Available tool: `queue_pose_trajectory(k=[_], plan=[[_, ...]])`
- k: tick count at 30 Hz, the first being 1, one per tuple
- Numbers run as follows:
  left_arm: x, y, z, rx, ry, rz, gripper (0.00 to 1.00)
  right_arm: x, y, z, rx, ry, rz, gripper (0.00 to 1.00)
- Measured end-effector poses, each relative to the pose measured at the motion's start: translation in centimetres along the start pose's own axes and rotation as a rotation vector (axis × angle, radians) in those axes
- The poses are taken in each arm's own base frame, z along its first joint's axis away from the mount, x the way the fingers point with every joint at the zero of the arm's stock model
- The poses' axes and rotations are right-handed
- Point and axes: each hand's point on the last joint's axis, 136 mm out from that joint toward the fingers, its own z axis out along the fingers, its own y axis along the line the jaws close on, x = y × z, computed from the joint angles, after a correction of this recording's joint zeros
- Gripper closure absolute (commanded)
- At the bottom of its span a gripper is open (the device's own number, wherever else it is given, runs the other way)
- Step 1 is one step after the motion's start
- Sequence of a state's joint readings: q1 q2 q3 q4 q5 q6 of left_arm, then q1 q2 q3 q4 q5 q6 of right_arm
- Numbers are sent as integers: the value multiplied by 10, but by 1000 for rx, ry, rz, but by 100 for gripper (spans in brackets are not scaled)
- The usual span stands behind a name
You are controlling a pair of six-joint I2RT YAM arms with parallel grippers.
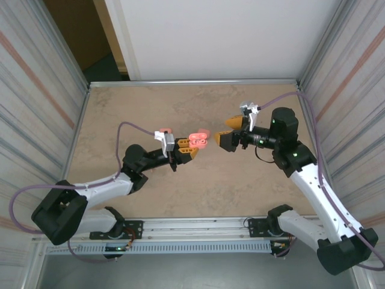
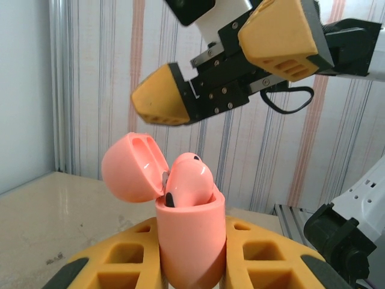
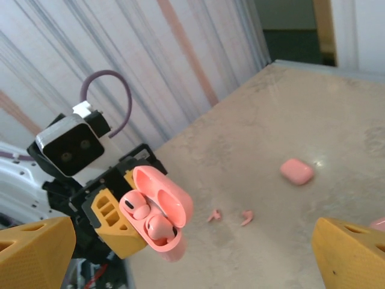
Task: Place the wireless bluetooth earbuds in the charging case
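Nearest the arm bases, the left pincer (image 1: 187, 150) is clamping the charging case (image 2: 191, 241) by its lower body, one yellow finger pressing on each side, and is holding it clear of the desk (image 1: 210, 192). The case is standing roughly upright in that grip. Its lid (image 2: 129, 167) is hanging open, hinged back to one side of the case. Two seated earbuds (image 3: 159, 227) are sitting side by side in the case's wells. In the left wrist view, one of them is rising above the case's rim.

Just beyond the case, the right pincer (image 1: 230, 131) is hovering with its jaws spread wide and is gripping nothing. Its yellow fingers (image 2: 161, 96) are pointing toward the case's open mouth, near the case but not touching it.

Farther out, past the case in the right wrist view, two loose earbuds (image 3: 213, 215) are lying on the desk close to each other, apart from the case. Beyond them, and farther still from the case, a spare case (image 3: 296, 171) of the same pink is resting on the desk with its lid shut.
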State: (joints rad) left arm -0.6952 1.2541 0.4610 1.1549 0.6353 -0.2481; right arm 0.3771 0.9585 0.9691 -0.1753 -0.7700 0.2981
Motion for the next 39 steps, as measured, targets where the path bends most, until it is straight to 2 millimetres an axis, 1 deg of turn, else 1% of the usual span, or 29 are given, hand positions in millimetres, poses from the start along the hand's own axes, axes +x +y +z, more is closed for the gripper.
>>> queue_pose_trajectory(k=[5,9,16,24,39], plan=[[-2,1,2,2,-5,-6,100,6,3,8,-57,30,63,0],[-1,1,2,3,-6,-10,100,13,7,19,-97,64,85,0],[-1,1,3,6,-10,-11,100,23,16,31,-146,106,90,0],[-2,1,3,7,-13,-8,100,30,23,41,-180,132,88,0],[4,4,4,5,-4,-15,100,38,38,45,-240,167,85,0]])
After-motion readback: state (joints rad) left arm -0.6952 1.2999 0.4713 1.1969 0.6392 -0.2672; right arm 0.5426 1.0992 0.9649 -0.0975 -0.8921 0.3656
